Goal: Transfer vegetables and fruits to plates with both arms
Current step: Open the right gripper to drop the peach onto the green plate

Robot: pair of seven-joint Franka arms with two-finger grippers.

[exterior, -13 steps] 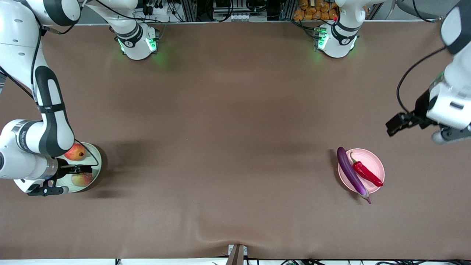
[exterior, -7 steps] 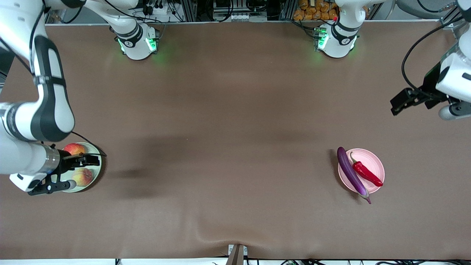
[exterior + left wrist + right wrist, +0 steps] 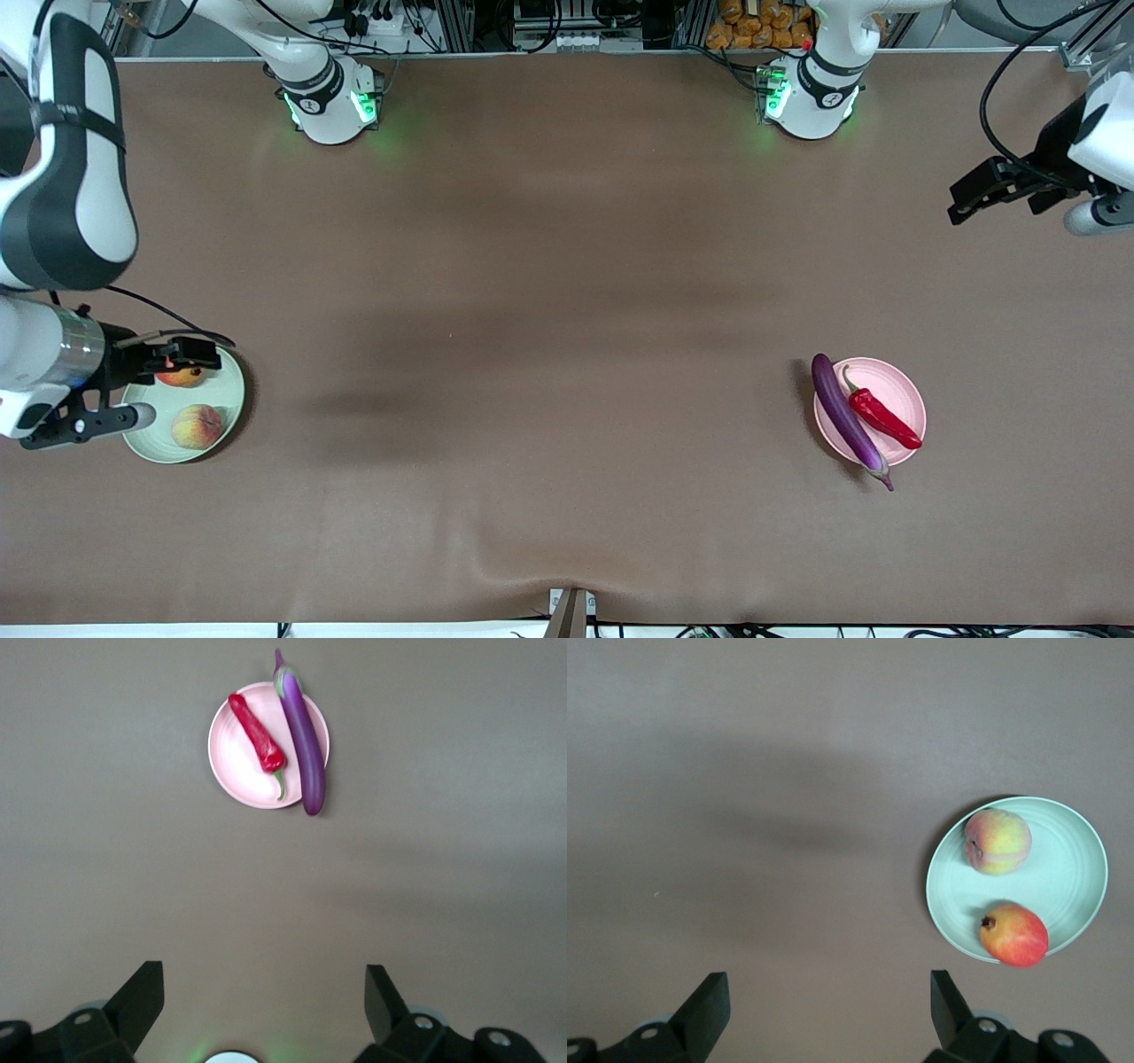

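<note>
The pale green plate point(image 3: 223, 395) lies at the right arm's end of the table and holds the peach-like fruit point(image 3: 197, 427) and the deep red fruit point(image 3: 180, 377). My right gripper point(image 3: 197, 352) hangs open and empty over that plate's rim, partly hiding the red fruit. The right wrist view shows the plate point(image 3: 1067, 859), peach point(image 3: 998, 841), red fruit point(image 3: 1014, 935) and open gripper point(image 3: 829, 1001). The pink plate point(image 3: 897, 390) holds the purple eggplant point(image 3: 846, 421) and red chili point(image 3: 881, 418). My left gripper point(image 3: 974, 190) is open and empty, high over bare table. The left wrist view shows its gripper point(image 3: 264, 1001), the plate point(image 3: 239, 757), chili point(image 3: 257, 734) and eggplant point(image 3: 301, 735).
The eggplant overhangs the pink plate's rim at both ends. The brown cloth point(image 3: 567, 354) stretches between the two plates. The arm bases point(image 3: 332, 102) glow green along the table's edge farthest from the front camera.
Both arms have risen and drawn back toward their bases. The right gripper has moved off the middle of the green plate, uncovering the peach. The left gripper has moved farther from the pink plate.
</note>
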